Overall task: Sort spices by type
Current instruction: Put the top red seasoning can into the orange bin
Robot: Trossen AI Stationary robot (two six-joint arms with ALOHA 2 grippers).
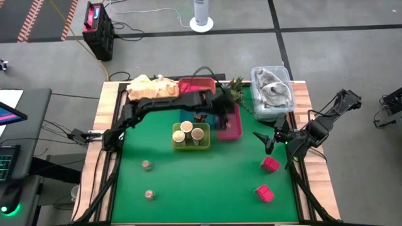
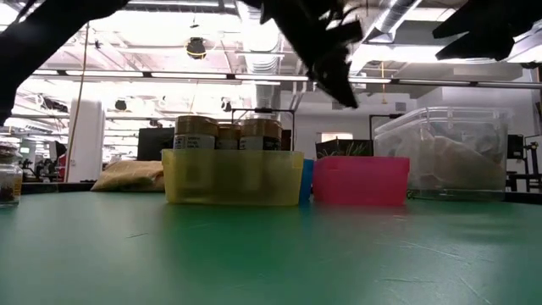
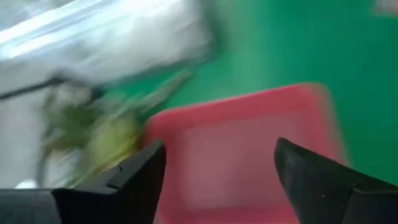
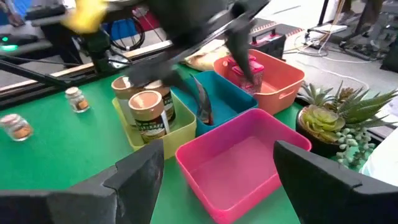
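Three cream-topped jars (image 1: 190,132) stand in our yellow tray (image 1: 205,143), two pink packets (image 1: 270,164) lie near our right gripper (image 1: 269,139), and two tiny jars (image 1: 147,165) sit apart on the mat. Our left gripper (image 3: 217,171) hangs over the pink tray (image 3: 249,155), fingers spread, empty. Our right gripper's fingers are likewise spread.

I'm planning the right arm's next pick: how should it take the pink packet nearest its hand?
Grip the nearer pink packet across its two opposite flat sides, coming straight down from above. It is boxy and lies flat on the open green mat, apart from the other packet, so both sides look free. The right hand, open, is just beyond it.
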